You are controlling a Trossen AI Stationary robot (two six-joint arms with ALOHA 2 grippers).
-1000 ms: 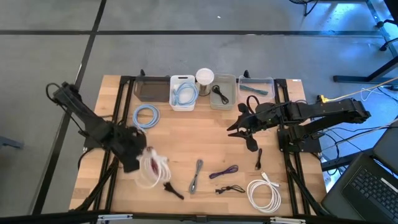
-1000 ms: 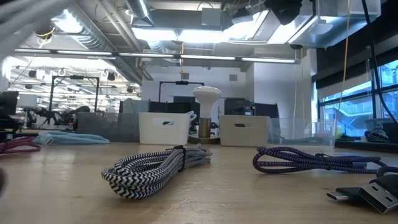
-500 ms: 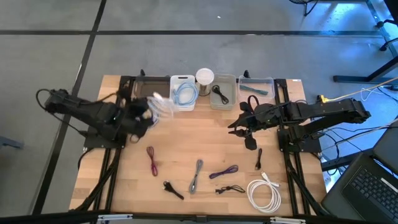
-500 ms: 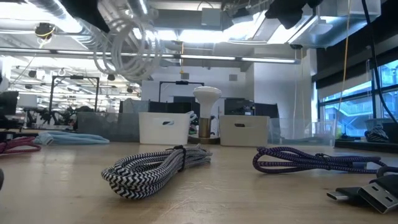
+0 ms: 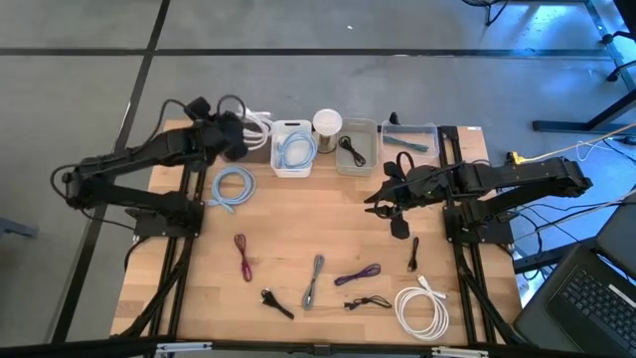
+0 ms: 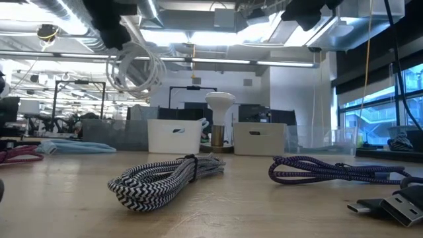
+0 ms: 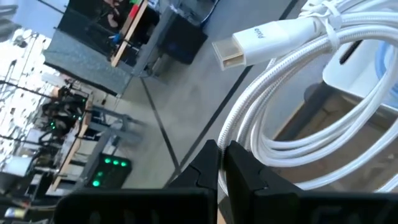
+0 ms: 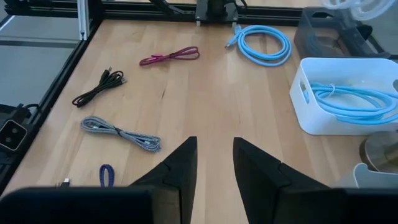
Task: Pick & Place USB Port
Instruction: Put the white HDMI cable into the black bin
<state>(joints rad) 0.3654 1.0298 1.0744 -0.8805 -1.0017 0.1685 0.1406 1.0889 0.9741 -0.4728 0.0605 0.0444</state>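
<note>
Left gripper (image 5: 236, 137), fingers pinched on the white cable coil (image 5: 256, 126), holds it above the dark bin (image 5: 245, 146), beside the white bin (image 5: 292, 149) with a blue cable (image 5: 295, 149); right gripper (image 5: 382, 201) hovers mid-table, fingers parted, empty.

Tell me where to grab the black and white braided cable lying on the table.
Grip the braided cable at its bunched middle, coming straight down from above. It lies flat as a narrow folded bundle with bare wood on both long sides, so the fingers should straddle its width. This is a judgement.
</note>
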